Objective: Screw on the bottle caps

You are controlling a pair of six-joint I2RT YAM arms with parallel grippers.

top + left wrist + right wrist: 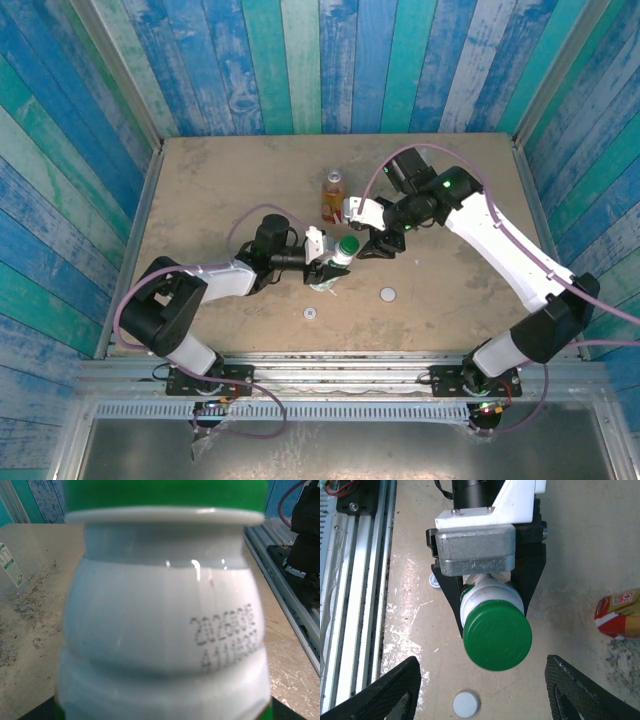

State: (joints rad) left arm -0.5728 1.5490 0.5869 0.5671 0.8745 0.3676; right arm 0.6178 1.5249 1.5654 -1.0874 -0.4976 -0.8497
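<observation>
My left gripper (322, 252) is shut on the white bottle (165, 625), holding it tilted above the table's middle. A dark green cap (497, 635) sits on that bottle's neck and also runs along the top edge of the left wrist view (165, 495). My right gripper (380, 246) is open just right of the cap. Its fingers (390, 690) stand wide on either side of the cap, apart from it. On the table lie a white cap (466, 703) (388, 294) and a smaller pale cap (311, 313).
The amber-orange bottle (332, 197) with a red label stands uncapped just behind the grippers and lies at the right edge of the right wrist view (620, 612). A clear bottle (9, 565) is at the left edge of the left wrist view. Blue plank walls enclose the tan table (220, 190).
</observation>
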